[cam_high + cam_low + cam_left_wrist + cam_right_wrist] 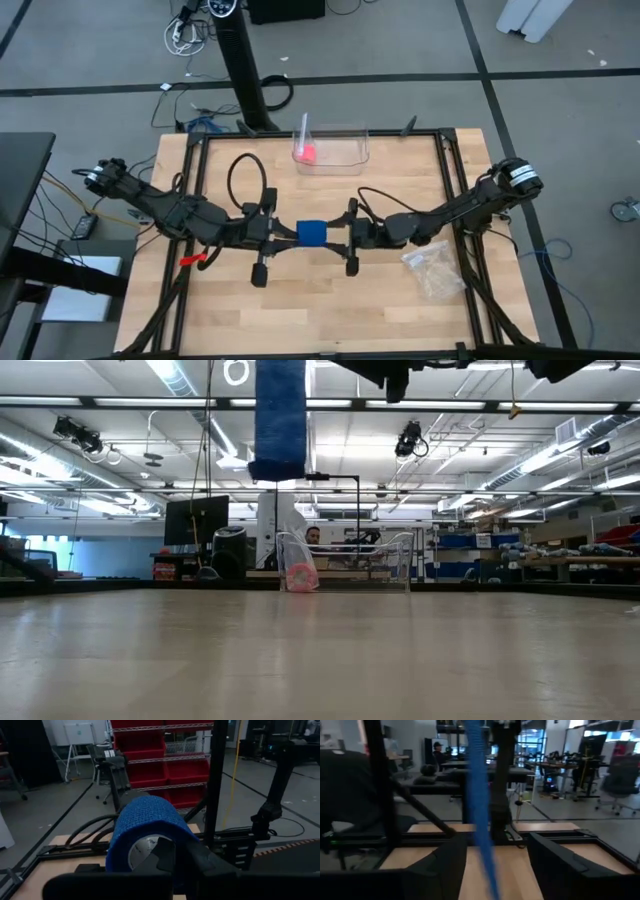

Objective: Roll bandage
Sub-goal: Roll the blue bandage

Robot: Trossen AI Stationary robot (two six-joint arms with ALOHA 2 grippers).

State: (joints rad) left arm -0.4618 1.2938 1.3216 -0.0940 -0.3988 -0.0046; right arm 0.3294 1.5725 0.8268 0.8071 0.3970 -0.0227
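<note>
At the centre of the overhead frame, the bandage [311, 233], a blue roll with its free end hanging down, is held above the table [330, 310], clamped by the left gripper [285, 233], while the released right gripper [338, 235] faces it, fingers spread around the hanging strip.
</note>
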